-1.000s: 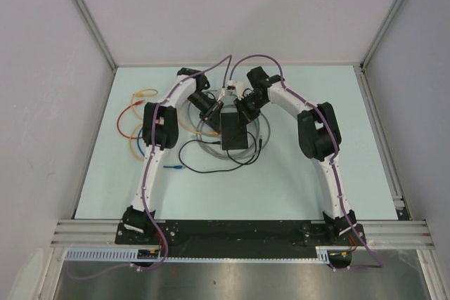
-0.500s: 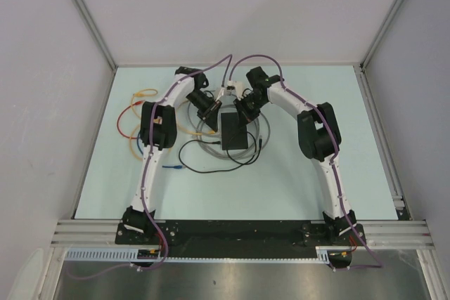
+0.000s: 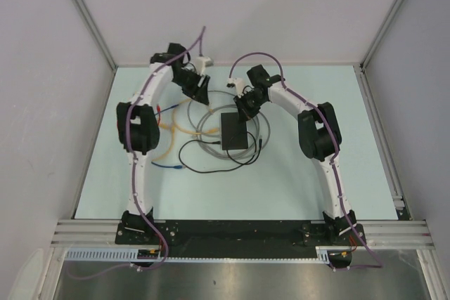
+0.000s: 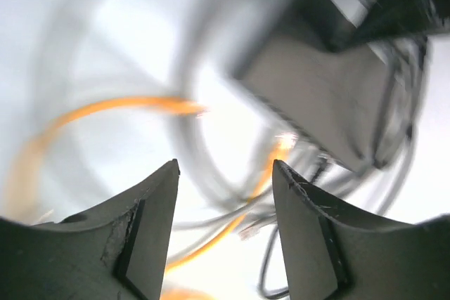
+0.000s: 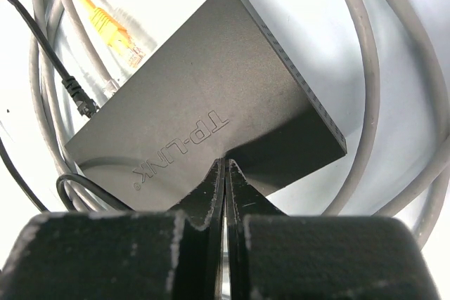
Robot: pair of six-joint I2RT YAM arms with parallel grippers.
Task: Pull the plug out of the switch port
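The switch (image 3: pixel 234 130) is a flat black box lying inside a loop of grey cable; the right wrist view shows its top (image 5: pixel 204 117) marked TP-LINK. My right gripper (image 3: pixel 241 108) is shut, and its tips (image 5: pixel 225 163) rest on the switch's top near one edge. A yellow-orange plug (image 5: pixel 116 33) lies loose on the table beside the switch, outside any socket I can see. My left gripper (image 3: pixel 200 88) is open and empty, up and back-left of the switch. Its view is blurred: open fingers (image 4: pixel 225 173) over an orange cable (image 4: pixel 232 233) and the switch (image 4: pixel 330 96).
A grey cable coil (image 3: pixel 211 121) rings the switch. A thin black cable (image 3: pixel 204 166) with a black plug (image 5: pixel 84 100) loops at its near side. Orange and yellow cables (image 3: pixel 172 138) and a blue-tipped cable (image 3: pixel 176 166) lie to the left.
My left arm has swung from the switch's far-left corner back and to the left. The orange and yellow cables have shifted with it. My right gripper and the switch have stayed put.
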